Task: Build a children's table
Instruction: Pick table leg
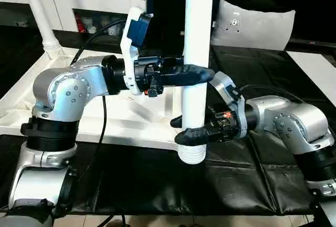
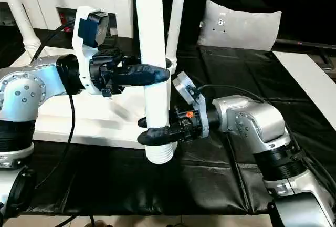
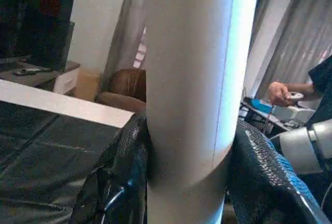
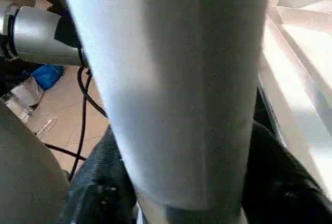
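Note:
I hold one white tube leg [image 1: 198,38] upright in front of me with both grippers. My left gripper [image 1: 202,74] is shut on it at mid-height, and my right gripper [image 1: 186,130] is shut on it lower, just above its ribbed end [image 1: 191,156]. That end hangs over the black mat, beside the near edge of the white table top [image 1: 31,116]. The top lies underside up on my left. Another leg [image 1: 38,14] stands in its far left corner socket, and a further leg [image 2: 177,17] rises behind the held one.
A black mat [image 1: 157,179] covers the work surface. A white-grey cushion [image 1: 257,24] leans at the back right and a flat white board [image 1: 315,74] lies at the right edge. White cabinets [image 1: 79,1] stand behind. A person's hand [image 3: 280,92] shows far off.

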Robot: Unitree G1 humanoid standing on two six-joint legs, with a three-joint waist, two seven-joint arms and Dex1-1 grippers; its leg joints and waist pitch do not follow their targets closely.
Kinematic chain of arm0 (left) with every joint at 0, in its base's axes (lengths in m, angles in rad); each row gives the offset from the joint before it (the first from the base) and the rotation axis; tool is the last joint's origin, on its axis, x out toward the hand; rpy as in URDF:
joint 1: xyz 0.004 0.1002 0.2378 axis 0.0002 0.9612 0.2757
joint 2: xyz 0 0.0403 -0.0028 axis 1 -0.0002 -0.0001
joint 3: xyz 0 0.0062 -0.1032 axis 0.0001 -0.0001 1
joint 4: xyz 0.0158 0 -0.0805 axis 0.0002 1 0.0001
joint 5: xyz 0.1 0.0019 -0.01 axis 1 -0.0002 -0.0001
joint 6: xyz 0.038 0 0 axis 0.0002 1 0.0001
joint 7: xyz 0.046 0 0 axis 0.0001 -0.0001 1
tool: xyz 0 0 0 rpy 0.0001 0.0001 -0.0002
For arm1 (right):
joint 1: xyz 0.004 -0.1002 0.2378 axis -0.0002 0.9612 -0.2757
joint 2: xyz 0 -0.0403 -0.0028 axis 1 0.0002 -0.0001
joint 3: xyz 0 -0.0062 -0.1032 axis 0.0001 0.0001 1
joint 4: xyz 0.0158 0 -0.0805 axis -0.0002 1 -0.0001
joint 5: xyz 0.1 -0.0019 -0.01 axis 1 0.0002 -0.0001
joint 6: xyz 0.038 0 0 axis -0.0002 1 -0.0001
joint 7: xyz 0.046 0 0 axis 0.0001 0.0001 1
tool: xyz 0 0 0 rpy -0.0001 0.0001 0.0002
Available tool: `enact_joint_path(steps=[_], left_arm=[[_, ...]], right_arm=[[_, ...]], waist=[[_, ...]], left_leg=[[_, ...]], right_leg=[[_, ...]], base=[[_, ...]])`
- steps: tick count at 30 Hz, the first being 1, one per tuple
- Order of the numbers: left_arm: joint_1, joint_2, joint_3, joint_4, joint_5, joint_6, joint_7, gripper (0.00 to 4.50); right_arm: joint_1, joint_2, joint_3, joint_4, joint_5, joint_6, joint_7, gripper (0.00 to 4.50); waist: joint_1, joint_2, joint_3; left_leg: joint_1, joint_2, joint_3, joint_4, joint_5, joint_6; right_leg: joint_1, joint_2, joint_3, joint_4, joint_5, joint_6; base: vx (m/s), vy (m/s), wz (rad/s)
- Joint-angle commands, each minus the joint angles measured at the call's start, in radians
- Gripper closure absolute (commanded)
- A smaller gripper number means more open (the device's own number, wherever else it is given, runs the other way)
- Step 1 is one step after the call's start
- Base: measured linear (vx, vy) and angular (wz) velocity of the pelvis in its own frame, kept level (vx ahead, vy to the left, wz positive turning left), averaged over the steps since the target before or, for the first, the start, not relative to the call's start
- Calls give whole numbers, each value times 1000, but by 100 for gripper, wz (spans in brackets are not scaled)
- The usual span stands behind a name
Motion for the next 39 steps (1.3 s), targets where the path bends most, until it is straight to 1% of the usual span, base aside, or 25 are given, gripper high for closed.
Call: enact_joint_path(steps=[1,2,7,8,9,11,14,21,22,25,26,27,28,34,35,38,39], left_arm=[[-16,0,-36,-22,7,-3,-27,273],[-15,1,-38,-23,7,-3,-28,273],[-16,1,-41,-23,10,-4,-26,273],[-18,1,-42,-23,11,-5,-24,273],[-18,1,-43,-23,12,-6,-25,273],[-18,3,-45,-25,13,-5,-29,273],[-18,5,-48,-26,17,-4,-32,273],[-19,5,-51,-26,20,-9,-34,273],[-20,5,-51,-25,20,-10,-33,273],[-20,5,-52,-21,22,-15,-30,273],[-21,5,-54,-19,26,-21,-29,273],[-21,5,-54,-18,27,-22,-28,273],[-22,4,-53,-16,31,-25,-25,273],[-31,-6,-42,6,49,-33,0,273],[-33,-6,-42,7,52,-34,5,273],[-35,-7,-41,6,61,-33,27,273],[-33,-8,-35,-3,46,-16,32,273]], right_arm=[[1,-3,-8,1,0,-6,-3,227],[0,-3,-9,1,0,-6,-2,239],[-2,0,-11,3,-7,-12,-8,239],[-5,5,-12,12,-15,-13,-22,208],[-5,4,-12,14,-13,-9,-20,208],[-6,4,-13,15,-10,-4,-17,174],[-8,3,-19,13,-3,1,-18,163],[-9,3,-28,14,8,5,-6,162],[-9,3,-27,14,8,5,-4,199],[-5,0,-18,12,1,3,-2,205],[-3,-2,-12,11,-5,0,-2,222],[-2,-2,-10,11,-6,0,-3,233],[-2,-2,-7,13,-11,-3,-4,237],[-3,1,-5,20,-22,-12,-13,249],[-3,4,-6,24,-25,-16,-18,251],[-6,14,-11,36,-37,-26,-37,254],[-5,20,-14,41,-41,-32,-49,255]], waist=[[-1,2,-75],[-1,4,-75],[-1,3,-74],[-1,4,-74],[-1,4,-74],[-1,5,-74],[0,5,-74],[-1,5,-75],[-1,5,-75],[0,4,-75],[-1,6,-75],[-1,6,-75],[0,6,-76],[0,5,-75],[1,9,-75],[0,8,-75],[-1,12,-76]], left_leg=[[9,19,-2,-67,-168,-19],[8,19,-3,-67,-170,-20],[8,19,-2,-67,-175,-20],[8,19,-3,-67,-174,-21],[8,19,-2,-67,-175,-21],[9,19,-3,-67,-177,-20],[9,19,-3,-67,-179,-21],[8,20,-3,-67,-170,-20],[8,19,-2,-67,-169,-20],[9,20,-2,-67,-171,-20],[10,20,-3,-67,-173,-21],[9,20,-3,-67,-172,-21],[8,20,-3,-67,-168,-23],[9,18,-2,-66,-174,-21],[8,18,-2,-66,-172,-21],[7,19,-3,-67,-176,-24],[9,18,-3,-66,-178,-25]], right_leg=[[56,-68,39,-83,-449,-83],[56,-67,39,-82,-444,-86],[55,-68,39,-84,-456,-84],[55,-68,39,-83,-455,-84],[55,-68,39,-84,-455,-85],[55,-68,39,-85,-459,-85],[55,-68,39,-84,-458,-85],[56,-68,40,-82,-443,-89],[56,-67,40,-82,-440,-90],[56,-68,40,-81,-438,-93],[56,-68,40,-81,-440,-94],[56,-68,40,-81,-437,-94],[58,-68,40,-80,-427,-97],[56,-67,40,-83,-443,-91],[58,-67,39,-83,-443,-90],[57,-67,39,-83,-440,-90],[57,-67,39,-82,-428,-97]], base=[[0,0,0],[0,0,0],[0,0,0],[0,0,0],[0,0,0],[0,0,0],[0,0,0],[0,0,0],[0,0,0],[0,0,0],[0,0,0],[0,0,0],[0,0,0],[0,0,0],[0,0,0],[0,0,0],[0,0,0]])
